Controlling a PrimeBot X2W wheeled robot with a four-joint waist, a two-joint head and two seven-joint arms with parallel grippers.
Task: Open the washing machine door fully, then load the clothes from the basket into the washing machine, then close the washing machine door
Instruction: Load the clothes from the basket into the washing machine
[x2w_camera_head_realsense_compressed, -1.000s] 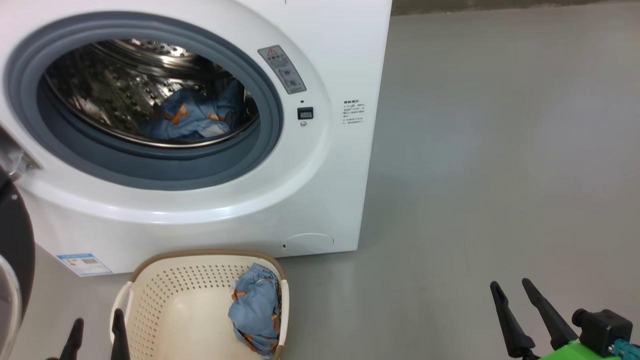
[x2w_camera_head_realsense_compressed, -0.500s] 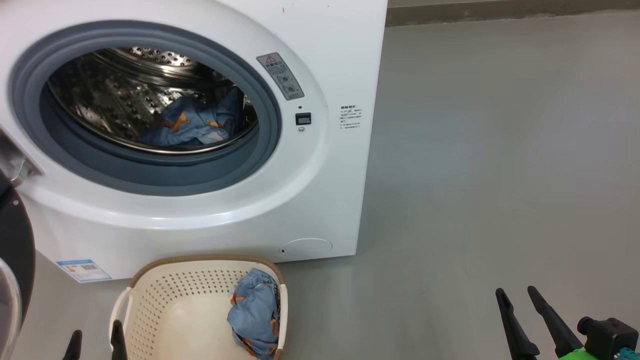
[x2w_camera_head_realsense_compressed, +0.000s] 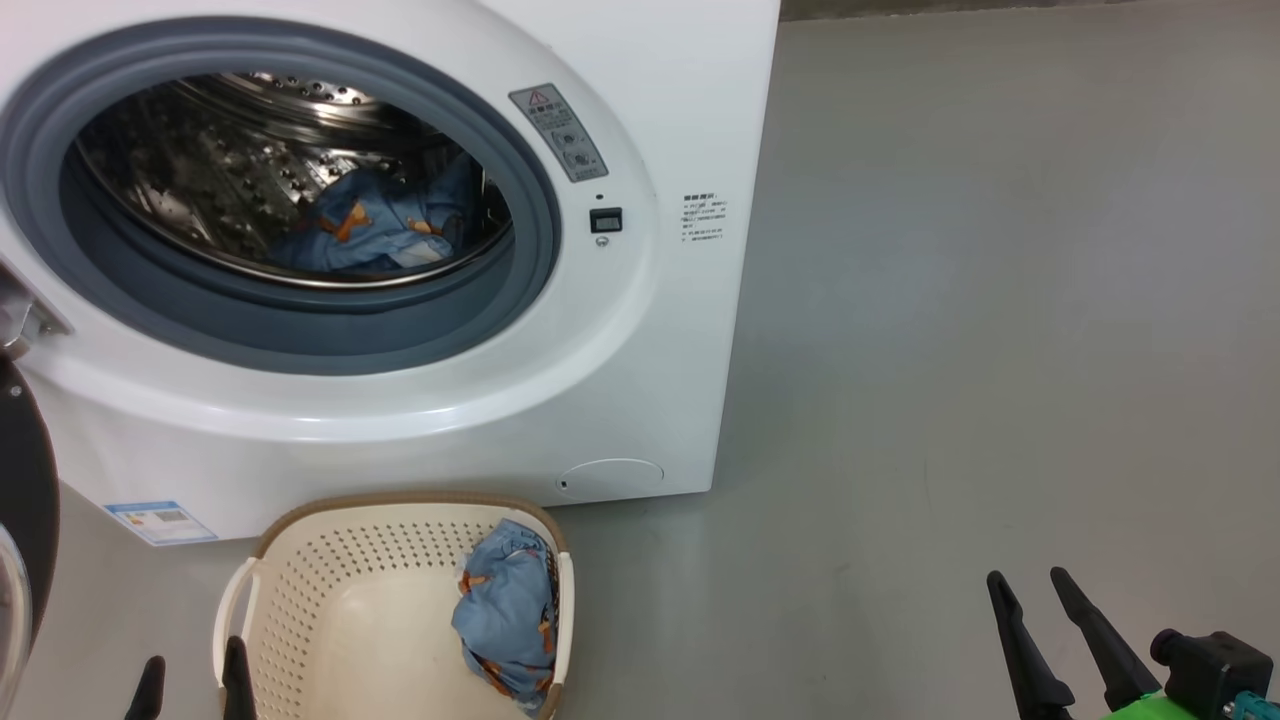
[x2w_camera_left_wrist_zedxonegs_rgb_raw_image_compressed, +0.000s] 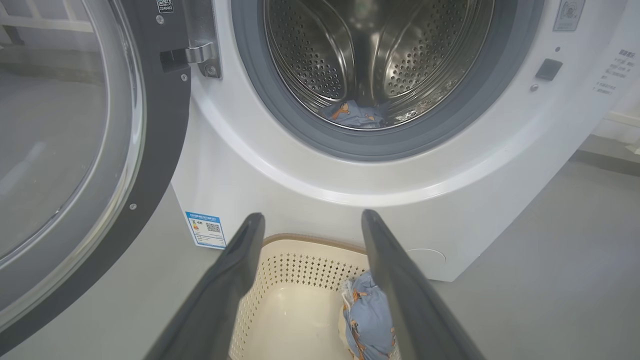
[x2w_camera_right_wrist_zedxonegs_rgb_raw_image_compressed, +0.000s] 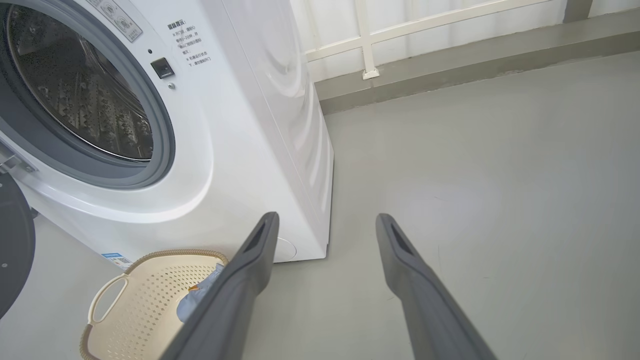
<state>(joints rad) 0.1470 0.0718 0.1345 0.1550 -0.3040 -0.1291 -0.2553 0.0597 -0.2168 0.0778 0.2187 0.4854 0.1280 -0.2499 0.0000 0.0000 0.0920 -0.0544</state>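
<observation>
Now we are mid-loading: one blue bundle (x2w_camera_head_realsense_compressed: 370, 230) lies in the drum (x2w_camera_head_realsense_compressed: 200, 180), a second bundle (x2w_camera_head_realsense_compressed: 505, 620) at the basket's (x2w_camera_head_realsense_compressed: 400, 500) right. Our left claw (x2w_camera_head_realsense_compressed: 193, 660) and right claw (x2w_camera_head_realsense_compressed: 1025, 577) hang apart, empty; next we should reach down for it.

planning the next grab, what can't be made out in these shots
Basket bundle: right wrist view, mostly behind the right gripper's finger.
Washing machine door: head view, cut off by the left edge.
Printed notice: head view, text too small.
Left gripper: head view, cut off at the bottom edge.
</observation>
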